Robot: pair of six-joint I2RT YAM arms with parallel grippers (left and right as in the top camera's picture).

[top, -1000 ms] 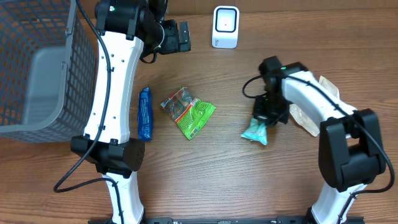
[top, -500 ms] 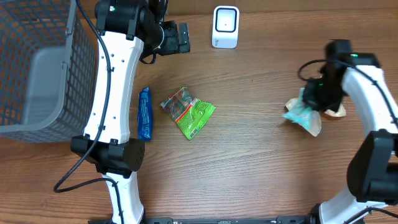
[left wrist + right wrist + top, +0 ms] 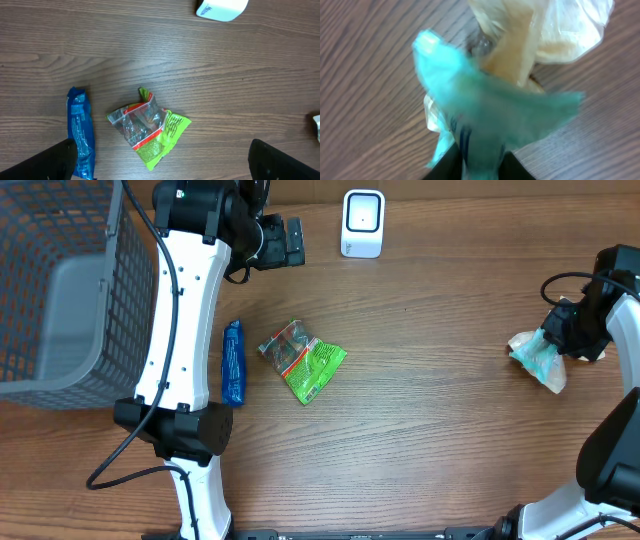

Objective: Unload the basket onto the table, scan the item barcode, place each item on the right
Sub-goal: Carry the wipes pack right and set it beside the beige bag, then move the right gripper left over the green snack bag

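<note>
The teal packet (image 3: 530,355) is held up at the right of the tabletop (image 3: 440,440), above pale bags (image 3: 560,25) and well apart from the white scanner (image 3: 362,223). Its end is pinched in the right gripper (image 3: 480,161). Risks: the thin film could slip from so shallow a pinch, or the barcode could face away from the scanner. The left gripper (image 3: 285,240) stands wide apart and empty. No print on the packet is legible, and the scanner's lettering is too small to read.

Left gripper (image 3: 297,240) splayed; right arm (image 3: 626,330) extended
</note>
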